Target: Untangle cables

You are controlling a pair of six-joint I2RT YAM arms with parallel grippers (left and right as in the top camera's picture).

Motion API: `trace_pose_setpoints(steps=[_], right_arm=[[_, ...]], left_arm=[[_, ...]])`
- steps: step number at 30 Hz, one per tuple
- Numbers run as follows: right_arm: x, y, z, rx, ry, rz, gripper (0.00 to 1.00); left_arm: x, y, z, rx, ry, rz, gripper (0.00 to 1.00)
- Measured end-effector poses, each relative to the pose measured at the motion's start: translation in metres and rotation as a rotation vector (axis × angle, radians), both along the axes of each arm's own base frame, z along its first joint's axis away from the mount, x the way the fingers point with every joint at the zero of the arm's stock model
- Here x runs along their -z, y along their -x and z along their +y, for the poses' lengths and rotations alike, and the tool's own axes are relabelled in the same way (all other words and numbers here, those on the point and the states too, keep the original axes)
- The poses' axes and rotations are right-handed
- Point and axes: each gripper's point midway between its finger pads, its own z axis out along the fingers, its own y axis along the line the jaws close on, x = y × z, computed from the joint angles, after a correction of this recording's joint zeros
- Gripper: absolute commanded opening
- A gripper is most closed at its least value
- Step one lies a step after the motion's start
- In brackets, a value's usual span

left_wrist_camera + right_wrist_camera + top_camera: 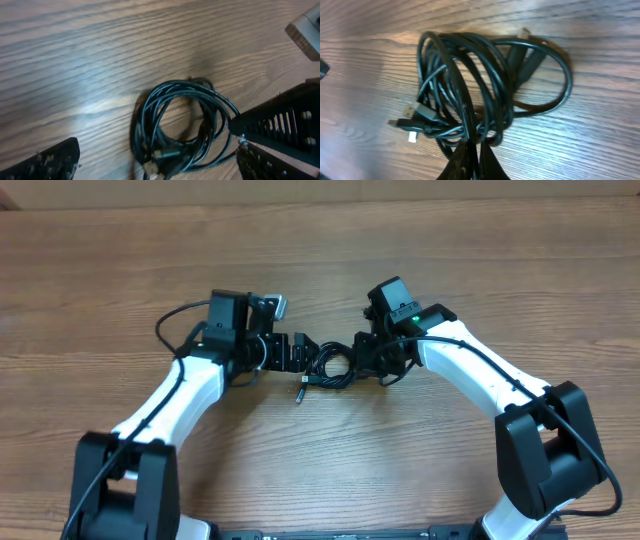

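The cables (331,367) lie as a small knotted bundle of thin black loops on the wooden table between my two grippers. One plug end (300,392) sticks out toward the front. In the left wrist view the bundle (172,100) lies between the wide-open fingers of my left gripper (157,152), which holds nothing. In the right wrist view my right gripper (474,159) is shut on strands at the near edge of the bundle (485,65). A pale plug tip (411,136) shows at its left. In the overhead view the left gripper (300,352) and right gripper (364,360) flank the bundle.
The wooden table (320,250) stretches all around the bundle. Both white arms reach in from the front edge. The right gripper's slotted black finger (280,120) shows at the right of the left wrist view, touching the loops.
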Motion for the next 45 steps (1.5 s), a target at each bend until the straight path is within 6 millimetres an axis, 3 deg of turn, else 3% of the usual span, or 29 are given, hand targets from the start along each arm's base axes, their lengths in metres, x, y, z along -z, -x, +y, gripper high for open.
trace_pose_setpoints(steps=[12,15,22,29,34,45], right_arm=[[0.002,-0.002,-0.006,0.01,0.036,-0.009,0.09],[0.004,0.0,-0.009,0.012,0.053,-0.001,0.09],[0.007,0.005,-0.016,0.019,0.092,0.015,0.09],[0.008,0.003,-0.021,0.023,0.116,0.008,0.21],[0.008,0.002,-0.021,0.025,0.121,-0.001,0.33],[0.008,0.001,-0.021,0.025,0.119,-0.004,0.42]], left_arm=[[0.03,0.0,-0.05,0.111,0.029,-0.016,1.0],[0.038,0.002,-0.054,0.115,0.0,-0.011,0.99],[0.048,-0.003,-0.043,0.069,-0.075,-0.01,1.0],[0.056,-0.006,-0.03,0.023,-0.15,-0.006,1.0],[0.063,-0.006,-0.03,0.021,-0.165,-0.002,1.0],[0.065,-0.009,-0.035,0.021,-0.191,-0.028,1.0]])
